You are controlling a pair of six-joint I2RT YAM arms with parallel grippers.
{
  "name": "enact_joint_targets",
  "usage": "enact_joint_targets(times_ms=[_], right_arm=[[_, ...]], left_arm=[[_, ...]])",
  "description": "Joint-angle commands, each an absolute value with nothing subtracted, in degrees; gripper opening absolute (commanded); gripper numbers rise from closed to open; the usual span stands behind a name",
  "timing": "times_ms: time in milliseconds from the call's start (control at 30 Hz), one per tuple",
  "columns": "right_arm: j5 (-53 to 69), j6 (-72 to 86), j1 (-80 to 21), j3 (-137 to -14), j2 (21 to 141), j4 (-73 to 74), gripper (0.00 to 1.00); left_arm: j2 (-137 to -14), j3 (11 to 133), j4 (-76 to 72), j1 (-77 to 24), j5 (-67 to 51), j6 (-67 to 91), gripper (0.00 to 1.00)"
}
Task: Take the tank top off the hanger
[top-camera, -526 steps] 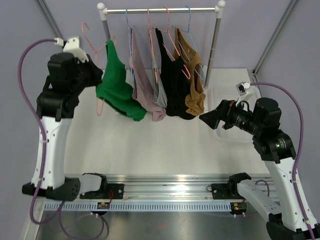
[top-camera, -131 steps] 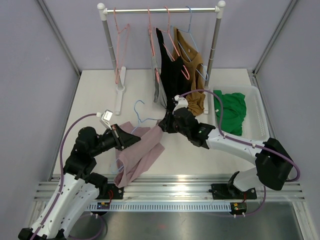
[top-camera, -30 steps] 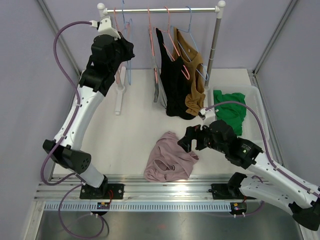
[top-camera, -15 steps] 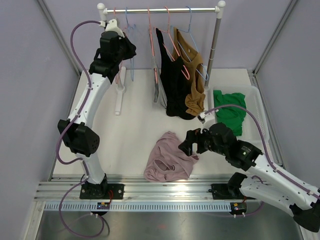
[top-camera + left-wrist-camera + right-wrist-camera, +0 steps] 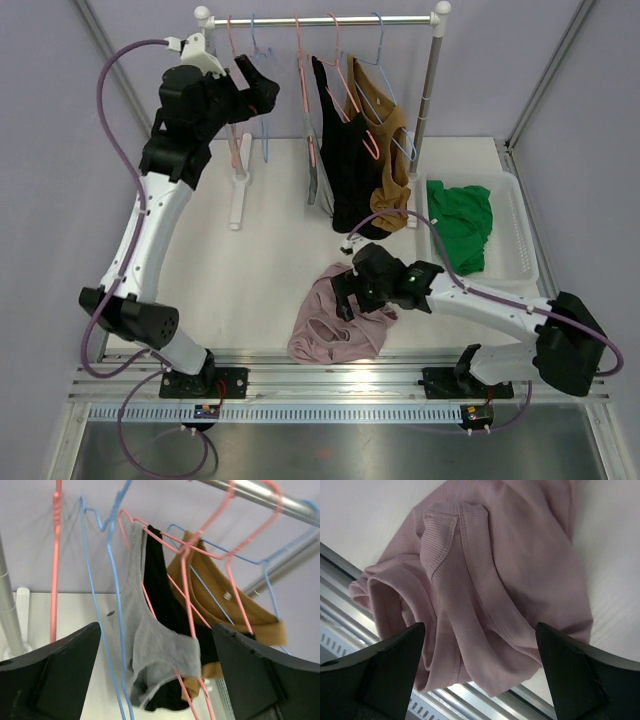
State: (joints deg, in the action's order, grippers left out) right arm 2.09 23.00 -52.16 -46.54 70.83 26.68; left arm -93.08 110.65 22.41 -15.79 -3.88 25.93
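Under the left end of the rail (image 5: 320, 19): the left gripper (image 5: 262, 92), held high and aimed along the row of clothes, jaws spread wide with nothing between them. It has just let go of an emptied hanger and is backing away. Just beside it, hooked over the rail, a bare pink hanger (image 5: 237, 120) and a bare blue hanger (image 5: 265, 140), both hanging free with no cloth on them.

Further right along the rail, straight ahead in the left wrist view: a grey tank top (image 5: 150, 645), first in line and nearest the open jaws. Pressed against it, a black tank top (image 5: 345, 150). Then a brown tank top (image 5: 388, 150) near the rail's right post. All three on their hangers, so more removals to come, by the look of it.

Well forward of the rail's middle, down on the table (image 5: 200, 270): the pink tank top (image 5: 330, 325), crumpled in a heap and off any hanger. Directly above the heap's rail-side edge, the right gripper (image 5: 343, 295), fingers parted wide on either side of the ribbed folds, clenching nothing. Hard to tell whether touching the cloth. Poised low like that, likely, to gather the heap and carry it off.

Forward of the rail's right post: a white bin (image 5: 515, 270) holding a green tank top (image 5: 460, 225), the probable destination for the pink one too.
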Motion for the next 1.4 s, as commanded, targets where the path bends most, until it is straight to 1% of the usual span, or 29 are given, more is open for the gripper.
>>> enact_joint_targets(times_ms=[0, 133, 300, 333, 367, 400, 433, 467, 500, 533, 567, 600, 767, 867, 1033, 1200, 1233, 1367], right_arm=[[-3.94, 22.15, -56.15, -50.62, 77.24, 25.13, 0.99], [-7.02, 21.88, -60.54, -53.34, 85.41, 25.22, 0.99], [-12.21, 22.49, -62.23, -55.28, 95.35, 25.58, 0.99], [-12.91, 22.67, -62.4, -55.37, 96.49, 25.32, 0.96], [-14.23, 22.94, -62.32, -55.46, 98.24, 25.23, 0.9], [-14.33, 23.11, -62.4, -55.46, 98.7, 25.14, 0.63], [-14.5, 23.12, -62.32, -55.55, 98.88, 24.88, 0.44], [-15.11, 23.29, -62.31, -55.29, 98.09, 24.09, 0.32], [-15.38, 23.81, -62.31, -55.11, 97.13, 23.82, 0.24], [-15.82, 23.82, -62.31, -54.93, 94.86, 23.64, 0.12], [-17.47, 23.73, -62.4, -54.76, 93.44, 23.82, 0.1], [-18.45, 23.9, -62.4, -54.76, 91.86, 24.17, 0.01], [-28.19, 22.77, -61.44, -58.43, 81.58, 32.84, 0.0], [-30.57, 21.98, -58.81, -61.17, 76.83, 37.96, 0.0], [-35.06, 20.66, -52.32, -67.91, 69.71, 46.73, 0.0], [-39.81, 17.23, -45.63, -76.28, 66.1, 52.29, 0.0], [-41.21, 16.7, -44.22, -79.07, 66.18, 54.21, 0.0], [-41.84, 12.76, -35.62, -83.93, 67.59, 56.34, 0.0]], left_arm=[[-83.61, 109.17, 26.08, -16.0, -6.69, 24.7, 0.99], [-75.71, 101.02, 28.03, -16.08, -5.63, 24.78, 0.99], [-64.44, 90.72, 28.3, -16.7, -3.44, 24.52, 0.99], [-60.94, 89.57, 28.91, -16.87, -2.56, 24.52, 0.99], [-59.43, 87.12, 29.53, -16.87, -1.85, 24.43, 0.99], [-57.67, 86.06, 30.92, -16.87, -0.45, 24.09, 0.99], [-56.26, 85.26, 32.07, -16.87, 0.87, 24.0, 0.99], [-53.12, 84.12, 32.95, -16.87, 2.01, 23.73, 0.99], [-51.52, 81.59, 33.83, -16.87, 3.15, 23.3, 0.99], [-49.94, 80.08, 34.27, -16.87, 3.69, 23.12, 0.99], [-46.35, 78.76, 34.71, -16.87, 4.21, 23.12, 0.99], [-44.84, 75.53, 34.98, -16.87, 4.48, 23.03, 0.99], [-37.36, 67.78, 34.98, -16.87, 2.64, 21.27, 0.99], [-34.9, 64.34, 35.33, -16.87, 1.32, 19.43, 0.99], [-31.74, 60.82, 36.56, -16.87, 3.78, 19.25, 0.99], [-30.5, 58.63, 37.09, -16.87, 7.02, 18.99, 0.99], [-30.15, 58.28, 37.0, -16.87, 7.29, 18.81, 0.99], [-29.53, 57.48, 37.44, -16.87, 8.79, 17.93, 0.99]])
